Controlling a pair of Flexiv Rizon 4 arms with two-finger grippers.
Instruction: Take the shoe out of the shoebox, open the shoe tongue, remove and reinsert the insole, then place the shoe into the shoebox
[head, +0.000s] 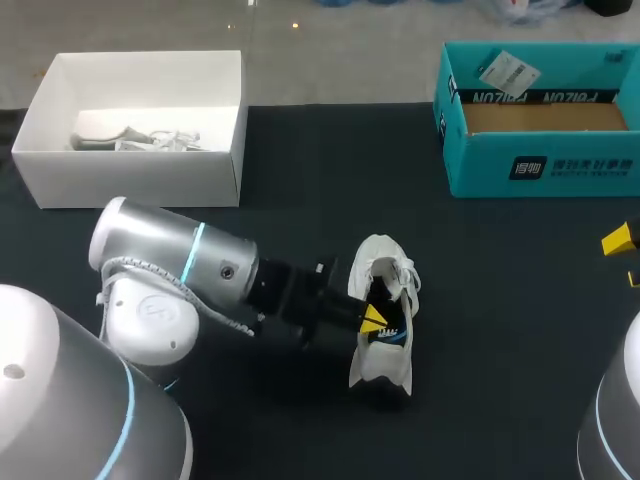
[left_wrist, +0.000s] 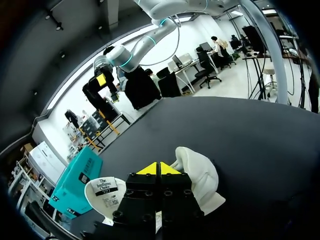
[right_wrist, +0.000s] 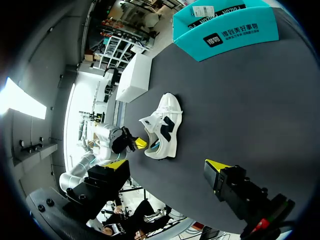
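Now left fingers (head: 373, 318) pressed together in shoe (head: 385, 262); right fingers (right_wrist: 216, 168) wide; shoebox (head: 540, 172), white box (head: 130, 176) beyond.

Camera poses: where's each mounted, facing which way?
Head: above and behind, looking down on the table; left arm and right pincer show.
Left wrist: on the left arm, looking along its shut left pincer at the shoe.
Right wrist: on the right arm, looking across the table past its open right pincer.
Shared: all three see the shoe and teal shoebox.

2 fingers (left_wrist: 151, 170) pressed together over white shoe (left_wrist: 202, 175), possibly pinching it; teal shoebox (left_wrist: 75, 182) near.
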